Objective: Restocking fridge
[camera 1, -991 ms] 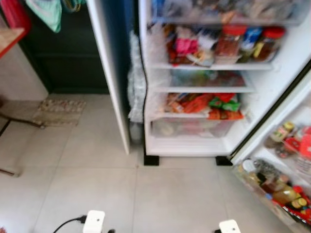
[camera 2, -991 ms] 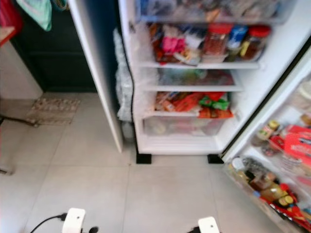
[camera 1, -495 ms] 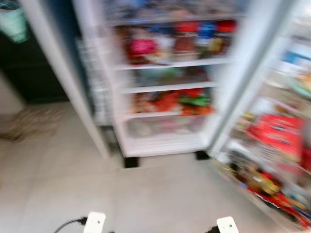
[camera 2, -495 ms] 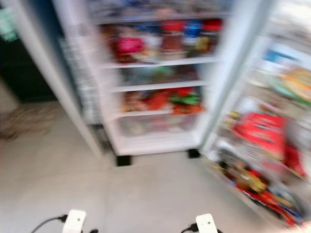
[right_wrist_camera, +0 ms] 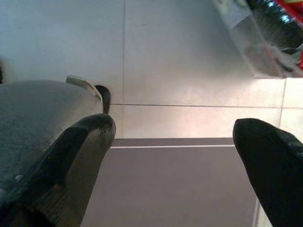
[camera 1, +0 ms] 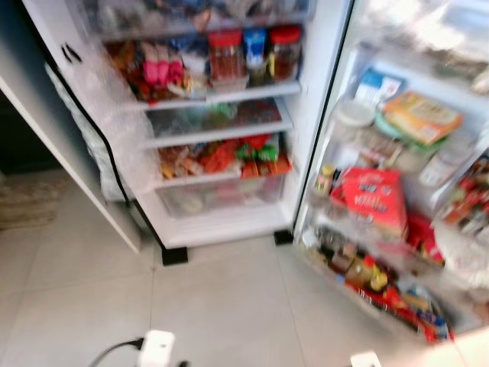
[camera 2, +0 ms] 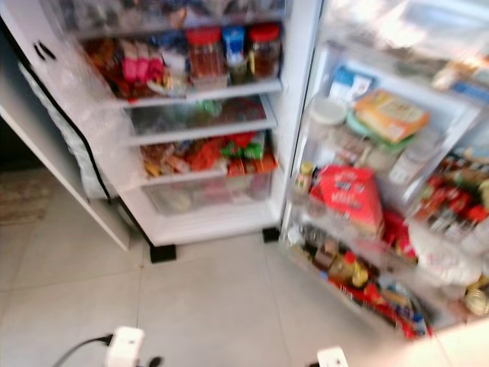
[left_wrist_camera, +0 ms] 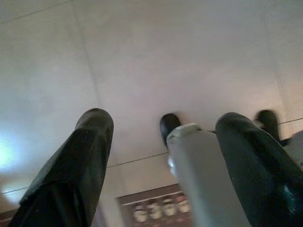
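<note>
The left claw (left_wrist_camera: 161, 161) is hanging low over the floor (camera 1: 221, 306), its two black fingers (left_wrist_camera: 80, 161) spread well apart with nothing between them; past them the wrist view is showing pale tiles and the robot's own grey leg. The right claw (right_wrist_camera: 173, 161) is also pointing down at the tiled floor, its fingers (right_wrist_camera: 75, 161) standing wide apart and empty, with a corner of a clear door bin holding dark bottles showing beyond them.

Ahead of the robot, the fridge (camera 1: 221, 130) is standing open on two black feet at the far edge of the floor. Its upper shelf (camera 1: 221, 93) is carrying red-lidded jars (camera 1: 227, 53), a blue-capped container and pink packets. A glass shelf is sitting just below, and under that a shelf is holding red, orange and green packets (camera 1: 229, 157). A clear drawer (camera 1: 221, 195) is occupying the bottom of the cabinet.

To the robot's right, the open fridge door (camera 1: 397, 191) is swinging out toward the camera, its racks crowded. An orange box (camera 1: 420, 115) and a blue-and-white carton are lying in an upper rack, a red bag (camera 1: 374, 199) is leaning in the middle rack, and bottles and jars (camera 1: 359, 271) are lining the lowest rack near the floor. The picture is slightly blurred, so labels cannot be read.
</note>
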